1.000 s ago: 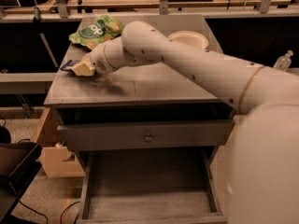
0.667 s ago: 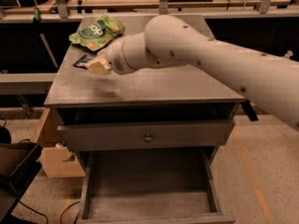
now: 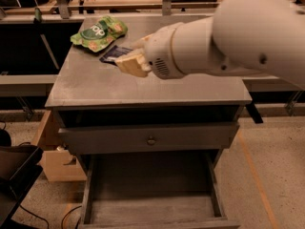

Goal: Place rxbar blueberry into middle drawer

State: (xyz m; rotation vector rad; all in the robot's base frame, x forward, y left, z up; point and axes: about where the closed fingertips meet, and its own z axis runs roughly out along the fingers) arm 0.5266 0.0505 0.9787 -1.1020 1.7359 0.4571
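Navy rxbar blueberry [image 3: 113,54] juts toward 10 o'clock from gripper [image 3: 131,65] above cabinet top [image 3: 95,87]. Fingers look clamped on its near end only. Risk: bar pivots or slips out short of middle drawer [image 3: 147,209], open at 6 o'clock.

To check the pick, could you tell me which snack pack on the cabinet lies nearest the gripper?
The rxbar blueberry, the flat dark-blue pack right by the gripper over the cabinet top; the green bag lies farther off.
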